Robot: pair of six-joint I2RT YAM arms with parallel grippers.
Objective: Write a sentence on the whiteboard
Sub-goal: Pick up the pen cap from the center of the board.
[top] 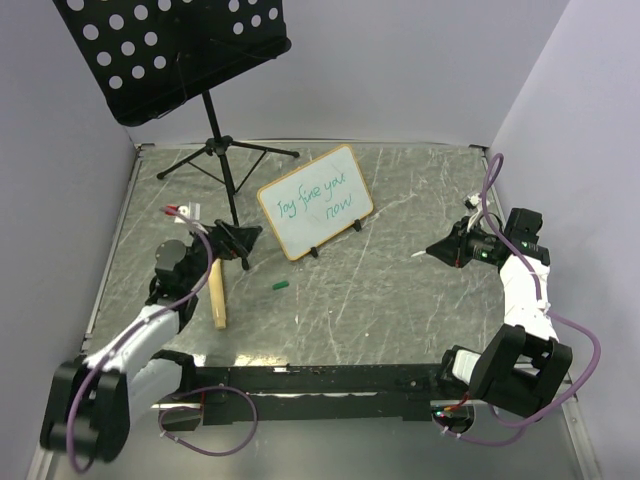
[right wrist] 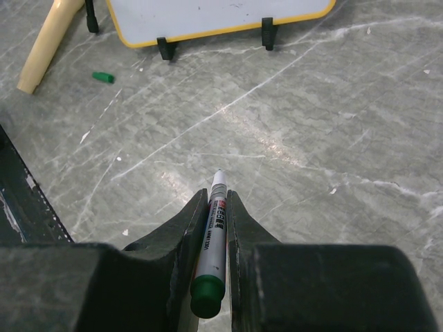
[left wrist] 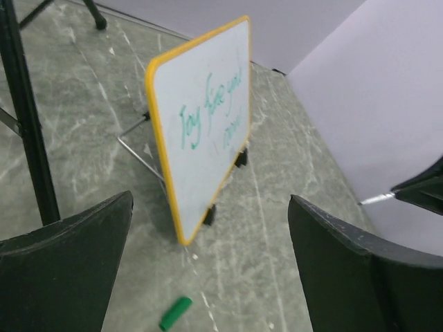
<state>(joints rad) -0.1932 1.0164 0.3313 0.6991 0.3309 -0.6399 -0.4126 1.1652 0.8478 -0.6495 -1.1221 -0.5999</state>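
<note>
The right gripper (right wrist: 218, 200) has the marker (right wrist: 211, 242) pinched, tip pointing toward the whiteboard (top: 315, 202), which stands well apart to its left. The left gripper (top: 240, 243) is nearer but wide open, holding nothing.

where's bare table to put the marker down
Widest bare patch: between the whiteboard, the right tool holding the marker, and the black rail at the near edge. Also bare behind the whiteboard toward the back right corner. Crowded on the left: music stand legs, left tool, wooden stick, green cap.
</note>
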